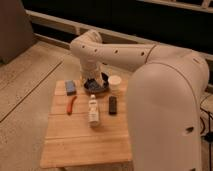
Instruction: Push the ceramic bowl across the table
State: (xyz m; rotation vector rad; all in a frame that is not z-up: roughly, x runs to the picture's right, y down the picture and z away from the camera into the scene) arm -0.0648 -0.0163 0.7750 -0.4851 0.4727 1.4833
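Note:
The ceramic bowl, dark and glossy, sits near the far edge of the light wooden table, between a blue block and a white cup. My gripper hangs straight down from the white arm and hides part of the bowl. Whether it touches the rim cannot be told.
A blue block lies left of the bowl, with an orange-red tool in front of it. A white bottle and a dark remote-like bar lie mid-table. A white cup stands right of the bowl. My arm's bulk covers the table's right side.

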